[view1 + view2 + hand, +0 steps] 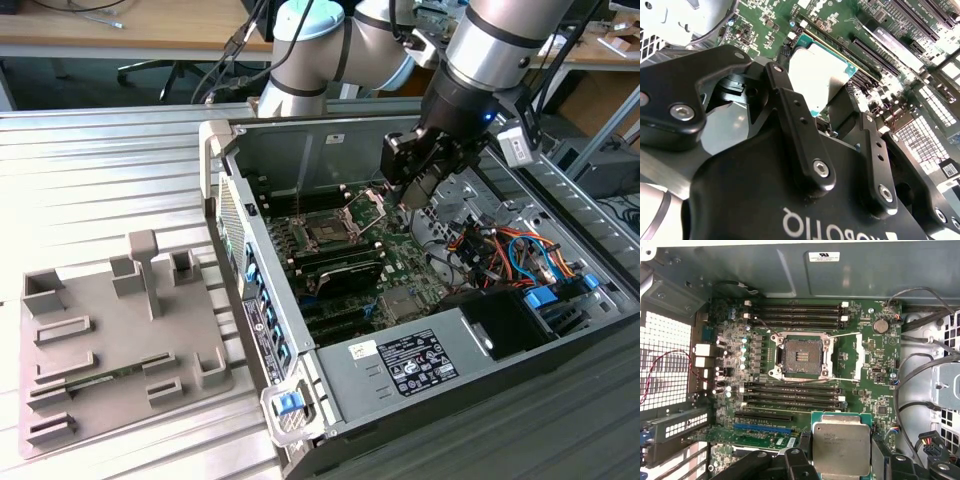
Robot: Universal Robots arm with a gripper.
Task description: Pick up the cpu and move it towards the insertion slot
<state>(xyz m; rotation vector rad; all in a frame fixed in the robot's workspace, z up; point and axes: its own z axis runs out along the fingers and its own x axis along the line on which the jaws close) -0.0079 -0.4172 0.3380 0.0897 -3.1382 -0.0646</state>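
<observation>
Silvery square cpu [841, 446] above board, near open insertion slot [801, 356]

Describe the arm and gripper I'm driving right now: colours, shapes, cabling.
The arm has silver cylindrical links with pale blue-capped joints and a black wrist section. Black cables run along it. The gripper is matte black: a blocky body with white lettering and two flat linkage fingers fastened by silver hex screws, seen in the second wrist view.

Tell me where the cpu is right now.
In both wrist views the cpu sits clamped in the gripper, held above the green board, short of the insertion slot.
</observation>
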